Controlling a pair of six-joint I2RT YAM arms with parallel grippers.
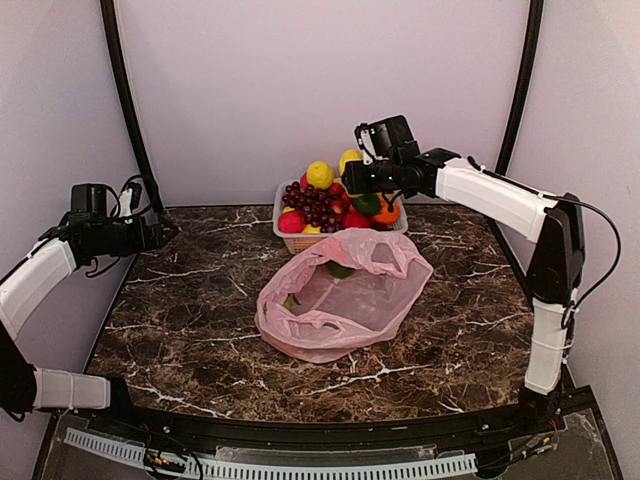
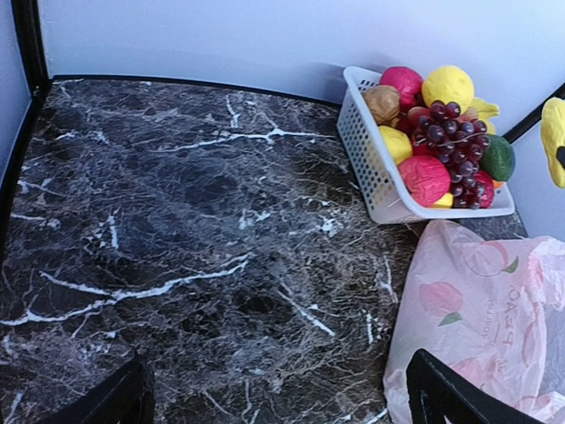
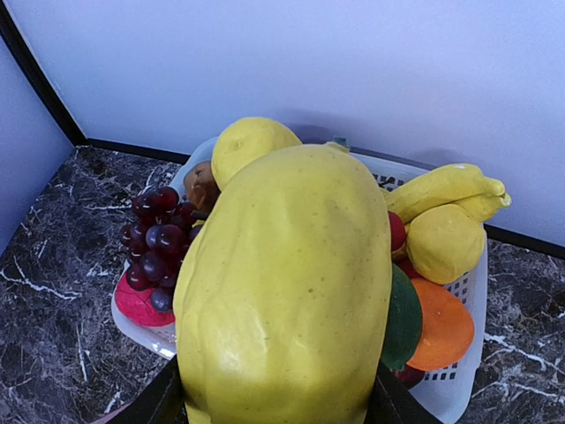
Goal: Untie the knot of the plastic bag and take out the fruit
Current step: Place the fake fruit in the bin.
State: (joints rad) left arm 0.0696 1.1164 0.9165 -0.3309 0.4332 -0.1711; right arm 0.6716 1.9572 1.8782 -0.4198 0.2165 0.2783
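The right claw (image 3: 278, 411) is gripping the yellow fruit (image 3: 291, 283) over the basket (image 3: 446, 397) at the table's (image 3: 53, 291) far edge, needing lowering before releasing.

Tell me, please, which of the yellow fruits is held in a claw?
The large oblong yellow fruit, gripped by the right claw above the white basket; the others lie in it.

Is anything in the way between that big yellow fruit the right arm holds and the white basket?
Nothing but other fruit: the right gripper holds the yellow fruit above the basket, already heaped with grapes, bananas and an orange.
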